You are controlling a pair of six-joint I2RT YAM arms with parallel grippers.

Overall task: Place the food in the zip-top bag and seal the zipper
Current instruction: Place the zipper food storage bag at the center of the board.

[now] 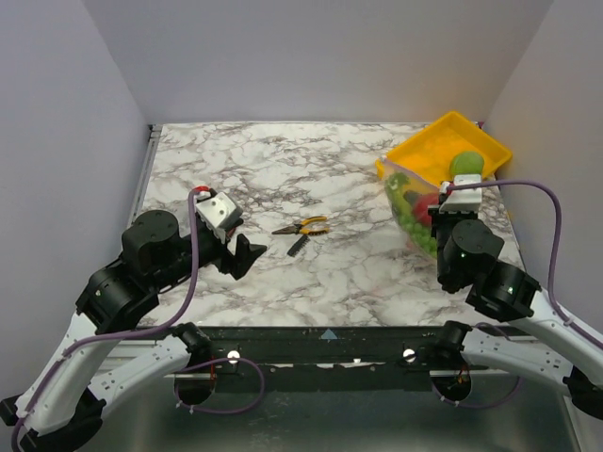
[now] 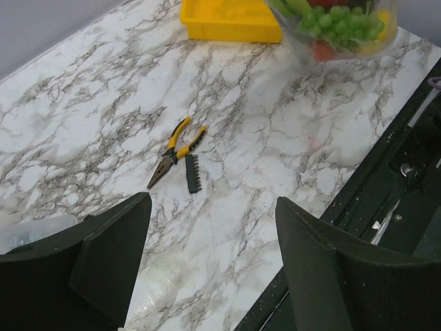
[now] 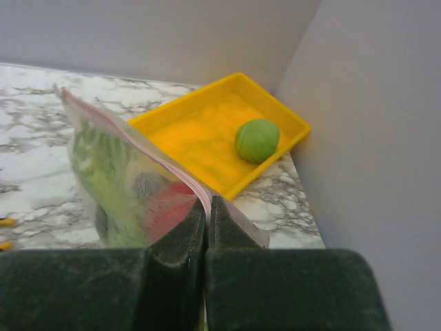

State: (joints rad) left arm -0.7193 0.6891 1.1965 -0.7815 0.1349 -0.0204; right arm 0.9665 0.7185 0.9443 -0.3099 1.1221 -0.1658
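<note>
The zip-top bag [image 1: 412,209] hangs above the right of the table, next to the yellow tray, with green and red food [image 3: 131,189] inside; it also shows in the left wrist view [image 2: 337,27]. Its pink zipper [image 3: 138,145] runs along the top edge. My right gripper [image 3: 207,207] is shut on the zipper's near end and holds the bag [image 3: 117,179] upright. A green round food piece [image 3: 257,140] lies in the tray. My left gripper [image 2: 210,227] is open and empty above the table's near left part [image 1: 247,252].
The yellow tray [image 1: 443,143] sits at the far right corner by the wall. Yellow-handled pliers [image 1: 303,226] and a small black bit holder [image 1: 299,246] lie mid-table. The table's front edge rail [image 2: 358,200] is well below my left gripper.
</note>
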